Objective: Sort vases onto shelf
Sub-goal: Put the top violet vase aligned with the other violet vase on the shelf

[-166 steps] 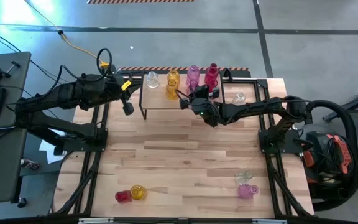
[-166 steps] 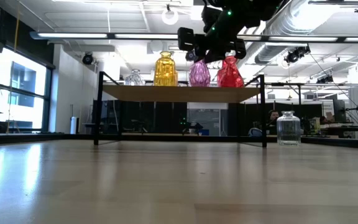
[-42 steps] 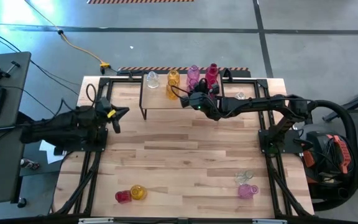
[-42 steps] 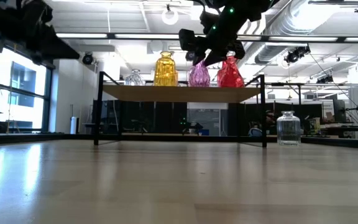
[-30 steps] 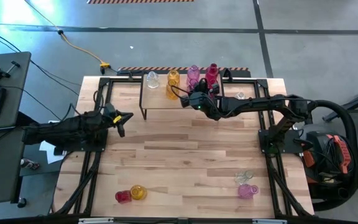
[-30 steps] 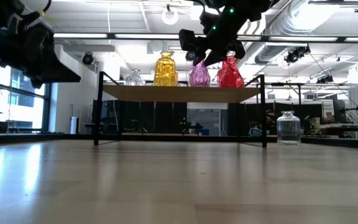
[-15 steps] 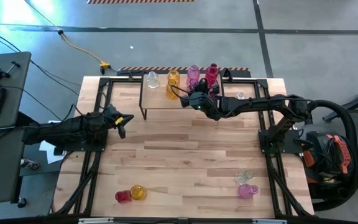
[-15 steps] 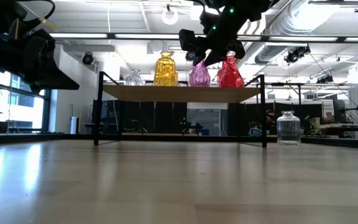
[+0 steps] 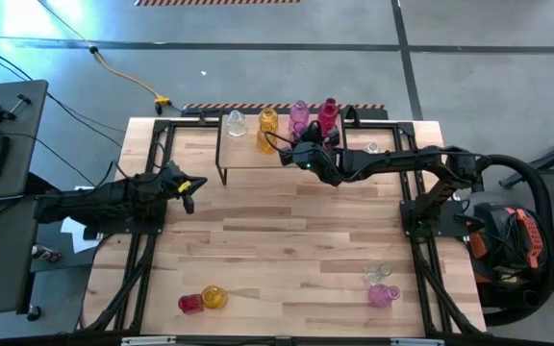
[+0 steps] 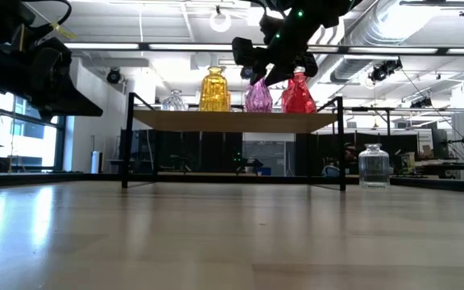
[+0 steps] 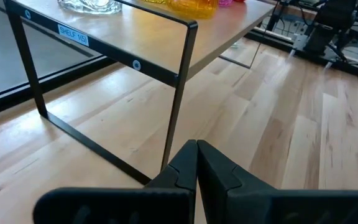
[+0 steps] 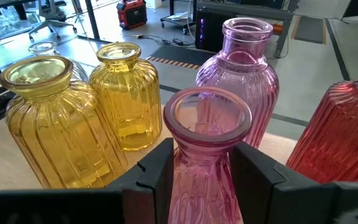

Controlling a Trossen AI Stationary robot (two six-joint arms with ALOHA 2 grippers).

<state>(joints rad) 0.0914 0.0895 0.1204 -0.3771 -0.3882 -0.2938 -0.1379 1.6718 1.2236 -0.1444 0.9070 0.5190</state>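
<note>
Right now a pink vase (image 12: 205, 163) is pinched at the neck between the fingers of the right gripper (image 12: 204, 174), at the shelf (image 9: 258, 154), whose light wooden top rests on thin black legs at the far edge of the plank table (image 9: 277, 240). On that shelf the wrist view shows two amber vases (image 12: 58, 118), a second pink vase (image 12: 241, 74), a red vase (image 12: 344, 130) and a clear vase (image 12: 42, 48) behind them. Beside the shelf, on the table, stands one clear jar (image 10: 373, 165). Well away from the shelf, at the near edge, lie a red and an amber vase (image 9: 203, 299) together, and a clear and a pink one (image 9: 381, 286) together. Left of the shelf the left gripper (image 11: 196, 158) hangs near its leg, fingers pressed together. Beyond the shelf is a bright workshop with ceiling lights and windows
</note>
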